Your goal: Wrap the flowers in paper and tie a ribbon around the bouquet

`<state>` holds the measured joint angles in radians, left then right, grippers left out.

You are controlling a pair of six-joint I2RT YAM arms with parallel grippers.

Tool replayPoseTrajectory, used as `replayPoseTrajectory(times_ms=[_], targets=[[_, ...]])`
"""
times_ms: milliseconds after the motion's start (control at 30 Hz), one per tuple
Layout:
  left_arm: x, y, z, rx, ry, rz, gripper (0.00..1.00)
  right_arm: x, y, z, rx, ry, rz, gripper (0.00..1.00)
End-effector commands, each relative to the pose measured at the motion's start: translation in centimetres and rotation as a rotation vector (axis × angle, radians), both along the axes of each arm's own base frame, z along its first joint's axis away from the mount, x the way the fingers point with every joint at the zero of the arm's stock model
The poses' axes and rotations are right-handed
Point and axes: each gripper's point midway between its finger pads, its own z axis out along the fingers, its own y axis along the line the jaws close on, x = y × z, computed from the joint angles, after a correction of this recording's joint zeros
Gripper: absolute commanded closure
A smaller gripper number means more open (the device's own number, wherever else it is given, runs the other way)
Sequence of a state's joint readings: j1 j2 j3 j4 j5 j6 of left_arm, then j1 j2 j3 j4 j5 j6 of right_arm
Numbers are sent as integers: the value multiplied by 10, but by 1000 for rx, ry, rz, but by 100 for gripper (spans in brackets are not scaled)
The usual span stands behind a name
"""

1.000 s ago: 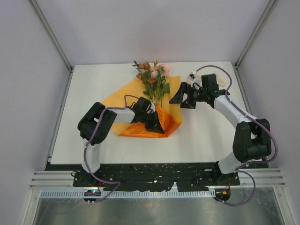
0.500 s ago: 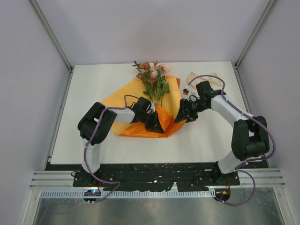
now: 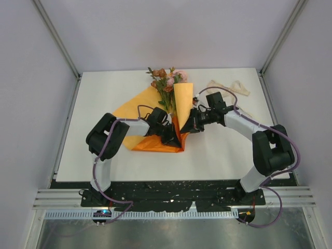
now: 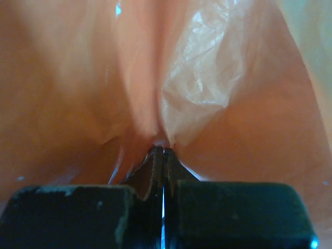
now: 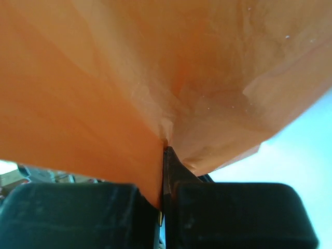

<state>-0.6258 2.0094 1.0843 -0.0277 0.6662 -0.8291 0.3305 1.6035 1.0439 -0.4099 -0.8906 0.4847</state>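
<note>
Two pinches hold the paper [image 3: 136, 108], which lies spread at the middle of the table [image 3: 228, 155] with the flowers [image 3: 167, 83] on it, blooms toward the far edge. From above, the left gripper [image 3: 174, 137] sits at the sheet's near right corner, where darker folded orange bunches up. The right gripper [image 3: 190, 127] is just beside it, at the foot of a paler flap that stands upright to the right of the stems. The ribbon [image 3: 228, 87] lies loose at the far right, well apart from both.

The overhead view does not show how the jaws stand; the wrist cameras do. On the left wrist, the left gripper [image 4: 160, 153] has its fingers pressed together with crinkled paper [image 4: 207, 78] caught at the tips. On the right wrist, the right gripper [image 5: 165, 151] is likewise clamped, a fold of paper [image 5: 93, 78] running down between its fingers.
</note>
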Motion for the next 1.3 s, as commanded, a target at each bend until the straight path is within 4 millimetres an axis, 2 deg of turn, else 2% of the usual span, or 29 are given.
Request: replayPoseTrajectory(times_ms=[0, 67, 133, 200, 300, 367, 433, 567, 633, 767, 867, 933, 1100, 1267], targets=[[11, 26, -42, 165, -31, 59, 100, 12, 35, 4, 159, 97, -42, 95], [12, 23, -35, 132, -46, 56, 100, 16, 39, -4, 171, 105, -54, 95], [15, 17, -18, 80, -77, 53, 100, 18, 40, -12, 162, 103, -59, 94], [22, 8, 9, -20, -144, 56, 98, 19, 38, -20, 144, 105, -66, 95], [25, 3, 45, -107, -209, 59, 80, 19, 36, -26, 126, 108, -72, 95], [25, 4, 64, -145, -233, 60, 72, 20, 34, -28, 123, 106, -76, 95], [21, 9, 76, -164, -232, 60, 69, 18, 31, -30, 101, 98, -70, 95], [12, 35, 91, -152, -226, 65, 63, 15, 27, -37, 70, 101, -68, 95], [15, 63, 89, -107, -213, 109, 57, 16, 27, -37, 63, 92, -66, 95], [30, 133, 67, 39, -198, 219, 46, 22, 29, -31, 67, 60, -64, 95], [32, 164, 52, 121, -195, 230, 44, 22, 31, -30, 65, 62, -57, 95], [32, 171, 47, 143, -193, 212, 44, 22, 33, -29, 64, 47, -45, 95], [32, 170, 31, 152, -163, 198, 44, 23, 43, -26, 62, 24, -27, 95], [37, 169, 17, 159, -132, 210, 53, 25, 57, -26, 66, 23, -10, 95]])
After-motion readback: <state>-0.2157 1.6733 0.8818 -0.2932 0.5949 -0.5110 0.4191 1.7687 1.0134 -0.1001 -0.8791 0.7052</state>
